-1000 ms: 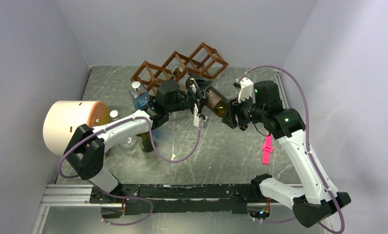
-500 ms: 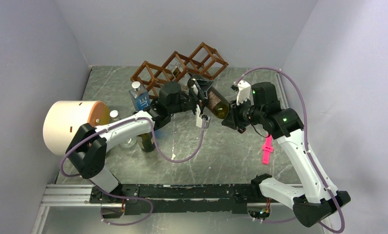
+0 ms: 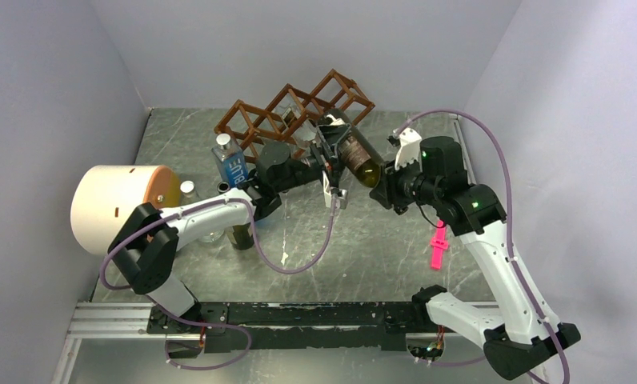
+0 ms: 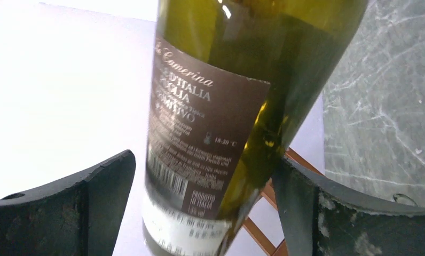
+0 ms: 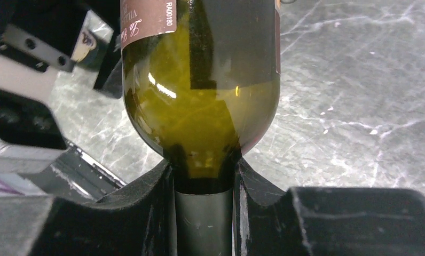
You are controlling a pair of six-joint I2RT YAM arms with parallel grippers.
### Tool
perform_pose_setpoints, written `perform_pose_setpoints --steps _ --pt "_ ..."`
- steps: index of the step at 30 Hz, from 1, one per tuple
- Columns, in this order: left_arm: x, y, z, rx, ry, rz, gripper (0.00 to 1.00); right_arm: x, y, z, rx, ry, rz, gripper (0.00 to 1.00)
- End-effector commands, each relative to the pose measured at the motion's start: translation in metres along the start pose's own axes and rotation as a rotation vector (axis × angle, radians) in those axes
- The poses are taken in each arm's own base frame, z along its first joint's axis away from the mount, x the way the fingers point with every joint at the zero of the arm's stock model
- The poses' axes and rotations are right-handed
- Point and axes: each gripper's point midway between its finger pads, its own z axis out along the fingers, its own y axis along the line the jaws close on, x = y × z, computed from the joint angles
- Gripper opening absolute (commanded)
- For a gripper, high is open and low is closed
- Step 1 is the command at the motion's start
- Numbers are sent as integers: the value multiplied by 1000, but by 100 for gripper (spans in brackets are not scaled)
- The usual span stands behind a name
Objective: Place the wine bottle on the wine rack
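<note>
The wine bottle is olive-green glass with a brown label. It is held in the air, base pointing at the wine rack, a reddish-brown open frame at the back. My right gripper is shut on the bottle's neck. My left gripper is open around the bottle's body. In the left wrist view a gap shows at the left finger, and the right finger is against the glass. A rack bar shows behind the bottle.
A clear bottle with a blue label, a dark bottle and a small capped bottle stand at the left. A large white and orange cylinder lies beside them. A pink clip lies on the table by the right arm.
The bottle has moved only slightly, its base still close to the frame. Both grippers moved only slightly too.
</note>
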Motion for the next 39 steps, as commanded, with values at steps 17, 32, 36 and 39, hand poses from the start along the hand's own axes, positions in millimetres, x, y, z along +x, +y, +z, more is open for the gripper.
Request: perform_pose_setpoints --steps 17,32,36,39 --pt "-12 119 -23 -525 39 -810 95 -50 -55 12 295 -309 116 0" --pt "-11 119 -74 -595 263 -1448 99 -9 -100 86 384 -250 194 0" --pt "-17 120 -83 -560 287 -1470 100 -2 -110 106 378 -191 215 0" --pt "-21 122 -90 -556 287 -1482 100 -6 -109 116 339 -211 206 0"
